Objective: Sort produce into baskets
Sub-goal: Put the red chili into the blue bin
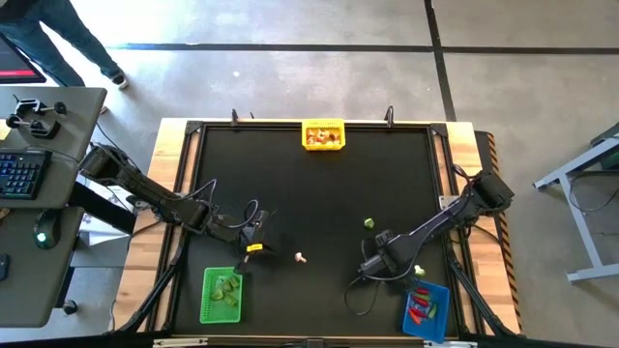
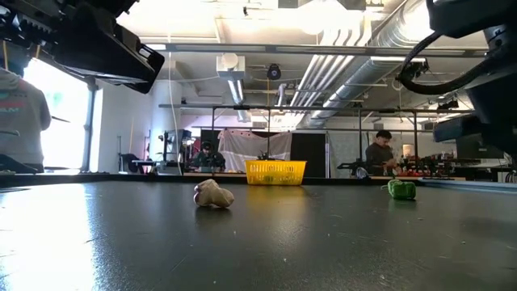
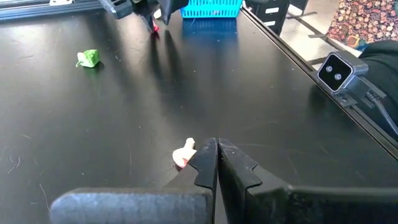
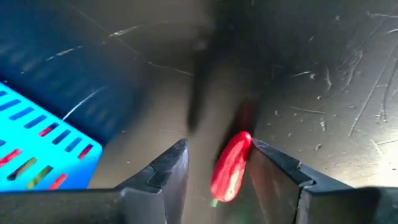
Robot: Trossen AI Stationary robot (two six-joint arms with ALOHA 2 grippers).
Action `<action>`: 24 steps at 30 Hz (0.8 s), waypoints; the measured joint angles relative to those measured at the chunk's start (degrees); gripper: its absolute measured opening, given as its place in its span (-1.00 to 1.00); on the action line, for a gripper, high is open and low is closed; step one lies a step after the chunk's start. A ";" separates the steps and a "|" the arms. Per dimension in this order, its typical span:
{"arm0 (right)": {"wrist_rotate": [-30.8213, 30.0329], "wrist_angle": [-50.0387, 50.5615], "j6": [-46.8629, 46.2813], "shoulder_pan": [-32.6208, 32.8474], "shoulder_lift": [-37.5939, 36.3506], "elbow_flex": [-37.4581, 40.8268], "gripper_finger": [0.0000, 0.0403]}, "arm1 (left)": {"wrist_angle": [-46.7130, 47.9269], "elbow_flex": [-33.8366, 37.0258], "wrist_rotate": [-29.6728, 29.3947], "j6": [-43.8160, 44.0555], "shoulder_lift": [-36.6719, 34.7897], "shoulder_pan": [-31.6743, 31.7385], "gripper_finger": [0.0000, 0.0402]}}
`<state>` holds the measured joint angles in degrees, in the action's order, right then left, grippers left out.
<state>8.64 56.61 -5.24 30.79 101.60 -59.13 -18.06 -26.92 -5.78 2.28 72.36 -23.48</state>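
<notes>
My right gripper [image 4: 217, 163] is open above the table, a little way from the blue basket [image 1: 426, 311], which holds red pieces. A red toy pepper [image 4: 231, 167] lies slanted between its fingers and also shows under that gripper in the left wrist view [image 3: 154, 26]. My left gripper [image 3: 216, 150] is shut and empty, above the table beside the green basket [image 1: 221, 295]. A whitish piece [image 1: 300, 257] lies on the table just beyond its fingertips [image 3: 184, 154]. A green piece [image 1: 368, 223] lies mid-table. The yellow basket [image 1: 323, 135] stands at the far edge. My right gripper has the red pepper between its open fingers. The pepper's upper end [image 4: 244, 142] lies against one finger [image 4: 267, 163], and a gap shows between it and the other finger. Whether that finger bears it or the pepper is free, I cannot tell.
The green basket holds green pieces and the yellow basket holds tan ones. A small pale-green bit [image 1: 419, 271] lies near the blue basket. A camera unit [image 3: 339, 71] sits at the table's near edge. People work in the room beyond the table.
</notes>
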 joint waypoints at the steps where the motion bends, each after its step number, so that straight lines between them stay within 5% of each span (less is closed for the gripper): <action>1: -0.72 -0.11 -0.20 -0.05 0.00 0.00 -0.23 | 0.00 0.00 0.00 0.00 0.00 0.00 -1.00; 6: -3.87 -0.81 -2.92 -0.90 0.00 0.02 -0.36 | 0.00 0.00 -0.04 0.00 0.00 0.00 -1.00; 13: -3.09 -2.94 -6.50 -1.25 0.00 0.02 -0.95 | 0.21 0.01 -0.03 0.02 0.00 0.00 -1.00; 24: -2.45 -2.92 -10.82 -1.22 -1.70 -4.36 -0.99 | 0.22 0.02 -0.03 0.02 0.00 0.00 -1.00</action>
<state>6.20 53.69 -16.06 29.56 99.90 -63.49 -17.84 -26.90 -5.80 2.30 72.36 -23.49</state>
